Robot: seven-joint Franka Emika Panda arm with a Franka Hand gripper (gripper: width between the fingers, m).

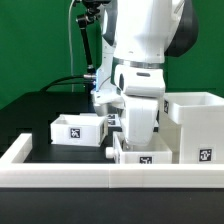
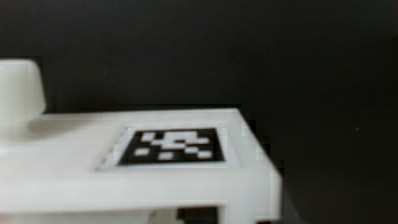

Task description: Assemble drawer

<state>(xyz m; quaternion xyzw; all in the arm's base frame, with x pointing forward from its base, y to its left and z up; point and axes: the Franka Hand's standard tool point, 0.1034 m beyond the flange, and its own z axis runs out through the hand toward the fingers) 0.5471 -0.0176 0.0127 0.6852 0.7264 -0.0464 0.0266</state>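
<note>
White tagged tray sits just under the gripper; we cannot tell whether its jaws are parted or closed. A second tray and the casing flank it.

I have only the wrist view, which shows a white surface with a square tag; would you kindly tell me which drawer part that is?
Observer: In the exterior view the claw hangs over the small tray nearest the front rail, so it is probably that tray.
Operator: Thank you. Where is the casing?
Observer: The tall casing stands upright, close by on the exterior view's right of that tray.
Operator: And the other tray?
Observer: The second tray lies apart, to the exterior view's left of the claw.
</note>
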